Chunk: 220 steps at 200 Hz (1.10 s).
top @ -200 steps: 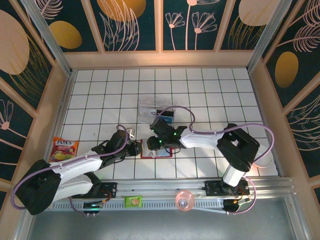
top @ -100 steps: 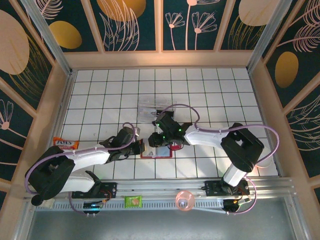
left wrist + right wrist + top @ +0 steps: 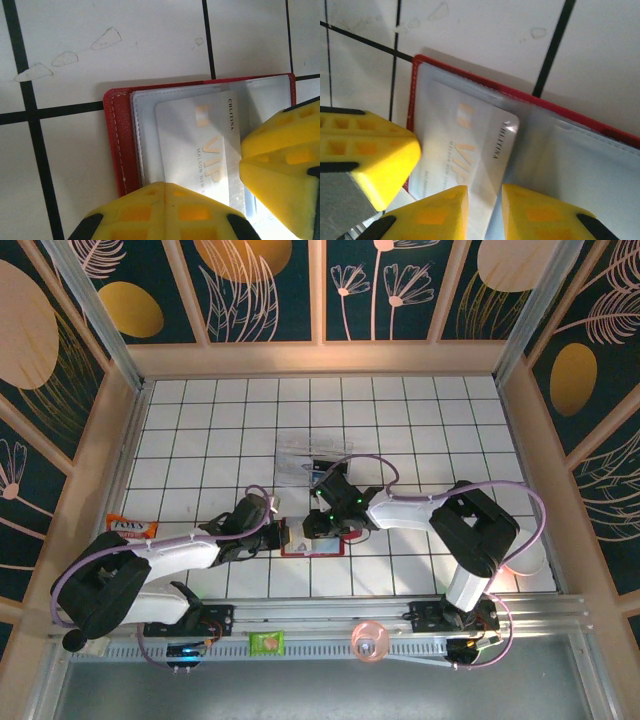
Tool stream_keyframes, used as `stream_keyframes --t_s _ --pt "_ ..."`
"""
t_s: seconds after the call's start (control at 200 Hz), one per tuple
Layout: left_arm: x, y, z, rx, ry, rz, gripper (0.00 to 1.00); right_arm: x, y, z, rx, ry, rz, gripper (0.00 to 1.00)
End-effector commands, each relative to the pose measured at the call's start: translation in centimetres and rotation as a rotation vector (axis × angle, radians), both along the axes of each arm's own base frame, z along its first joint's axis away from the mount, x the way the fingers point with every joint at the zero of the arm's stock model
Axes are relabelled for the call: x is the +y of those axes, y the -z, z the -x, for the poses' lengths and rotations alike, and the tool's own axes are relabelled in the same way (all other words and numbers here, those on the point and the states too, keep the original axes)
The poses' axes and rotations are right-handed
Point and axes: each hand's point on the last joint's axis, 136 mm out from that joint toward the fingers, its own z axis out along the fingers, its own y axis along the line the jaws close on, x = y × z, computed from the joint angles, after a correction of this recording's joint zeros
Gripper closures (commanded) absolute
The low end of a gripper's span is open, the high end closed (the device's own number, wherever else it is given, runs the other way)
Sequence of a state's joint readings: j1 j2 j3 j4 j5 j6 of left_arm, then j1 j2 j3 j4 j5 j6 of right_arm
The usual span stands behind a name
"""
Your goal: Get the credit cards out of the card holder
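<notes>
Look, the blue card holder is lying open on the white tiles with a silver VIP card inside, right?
Not blue: the card holder is red. The left wrist view shows its red cover around the clear sleeves. The rest holds: it lies open on the white tiles with a silver VIP card inside.

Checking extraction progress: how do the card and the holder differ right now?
The card is silvery with VIP lettering; the holder is red with a stitched edge. The card is smaller, lying inside the outline of the holder, which is spread open. Both are rounded-corner rectangles.
</notes>
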<state>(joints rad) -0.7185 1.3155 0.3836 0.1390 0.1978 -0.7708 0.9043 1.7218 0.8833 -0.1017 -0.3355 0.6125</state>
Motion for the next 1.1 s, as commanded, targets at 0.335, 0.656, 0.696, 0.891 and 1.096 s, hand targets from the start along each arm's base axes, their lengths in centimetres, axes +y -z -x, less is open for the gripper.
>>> stream_keyframes --t_s 0.335,0.656,0.696,0.891,1.096 --pt "0.7 1.9 1.4 0.076 0.011 -0.029 1.0 0.0 1.2 0.3 0.073 0.001 -0.059 0.76" --pt "0.8 2.0 1.5 0.078 0.011 -0.038 1.0 -0.6 0.9 0.1 0.072 0.029 -0.072 0.94" --pt "0.9 2.0 1.5 0.078 0.011 -0.04 1.0 -0.9 0.8 -0.1 0.066 0.04 -0.07 0.96" --pt "0.8 2.0 1.4 0.077 0.012 -0.04 1.0 -2.6 0.6 -0.1 0.058 0.08 -0.036 1.0" --pt "0.8 1.9 1.3 0.068 0.013 -0.041 1.0 -4.4 0.4 0.0 0.052 0.116 0.003 1.0"
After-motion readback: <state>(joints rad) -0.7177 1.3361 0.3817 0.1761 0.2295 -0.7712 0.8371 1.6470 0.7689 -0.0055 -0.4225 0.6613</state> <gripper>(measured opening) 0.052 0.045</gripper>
